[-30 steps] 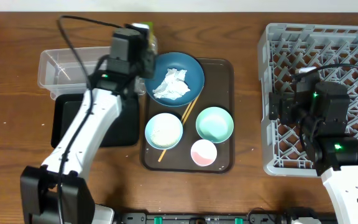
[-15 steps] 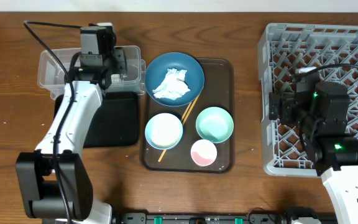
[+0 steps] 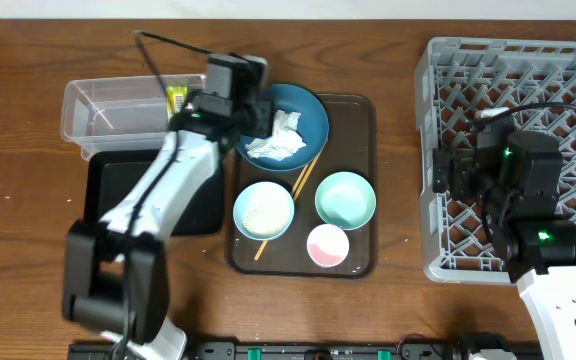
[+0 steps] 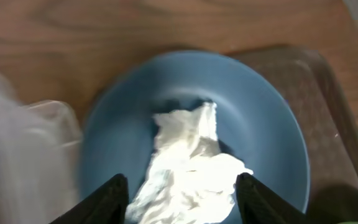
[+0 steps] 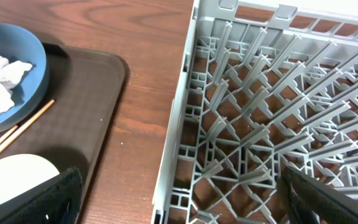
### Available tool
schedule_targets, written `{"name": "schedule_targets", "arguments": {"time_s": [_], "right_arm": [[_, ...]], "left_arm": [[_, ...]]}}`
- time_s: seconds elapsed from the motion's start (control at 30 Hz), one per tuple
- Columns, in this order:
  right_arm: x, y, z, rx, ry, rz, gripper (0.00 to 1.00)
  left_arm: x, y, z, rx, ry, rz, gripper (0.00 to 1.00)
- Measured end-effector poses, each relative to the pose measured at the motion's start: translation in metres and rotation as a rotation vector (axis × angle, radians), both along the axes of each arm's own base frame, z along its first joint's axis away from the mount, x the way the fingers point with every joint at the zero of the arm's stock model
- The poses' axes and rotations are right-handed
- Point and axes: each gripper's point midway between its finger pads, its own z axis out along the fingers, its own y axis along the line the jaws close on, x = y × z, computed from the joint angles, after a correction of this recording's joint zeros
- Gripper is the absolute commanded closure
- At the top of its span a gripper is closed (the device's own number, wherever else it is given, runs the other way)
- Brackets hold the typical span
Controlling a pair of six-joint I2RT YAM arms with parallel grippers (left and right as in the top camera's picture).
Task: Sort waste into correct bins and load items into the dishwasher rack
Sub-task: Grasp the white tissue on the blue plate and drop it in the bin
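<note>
My left jaws stand wide, crumpled tissue (image 4: 191, 174) on the blue dish (image 4: 272, 137) between them; right jaws wide too, rack (image 5: 260, 124) beneath.

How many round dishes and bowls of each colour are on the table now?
Dark blue round dish: 1
White round bowl: 1
Mint-green round bowl: 1
Small pink round bowl: 1
Total: 4

The left gripper (image 4: 184, 199) hangs spread over the crumpled tissue (image 4: 188, 165) with apparently nothing between them, the clear tub (image 3: 118, 118) crowds the blue dish (image 3: 313, 115) on its left, and bare table (image 3: 403, 150) lies open between the brown tray (image 3: 360, 135) and the rack (image 3: 448, 70).
</note>
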Motion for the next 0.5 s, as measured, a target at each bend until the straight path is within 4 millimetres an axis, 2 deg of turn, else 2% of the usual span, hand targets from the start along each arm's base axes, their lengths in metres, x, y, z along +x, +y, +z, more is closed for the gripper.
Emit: {"name": "schedule_targets", "arguments": {"time_s": [0.13,0.3,0.33,0.37,0.43,0.5], "right_arm": [[0.0,0.0,0.0,0.0,0.0,0.0,0.01],[0.0,0.0,0.0,0.0,0.0,0.0,0.01],[0.0,0.0,0.0,0.0,0.0,0.0,0.01],[0.0,0.0,0.0,0.0,0.0,0.0,0.01],[0.0,0.0,0.0,0.0,0.0,0.0,0.01],[0.0,0.0,0.0,0.0,0.0,0.0,0.01]], "left_arm": [[0.001,-0.019,-0.042,0.017,0.054,-0.038,0.36],[0.0,-0.034,-0.08,0.032,0.097,-0.066,0.36],[-0.001,-0.034,-0.086,0.036,0.108,-0.068,0.39],[-0.002,-0.034,-0.091,0.039,0.12,-0.066,0.46],[-0.004,-0.033,-0.099,0.041,0.139,-0.06,0.66],[-0.004,-0.033,-0.1,0.043,0.141,-0.06,0.81]]}}
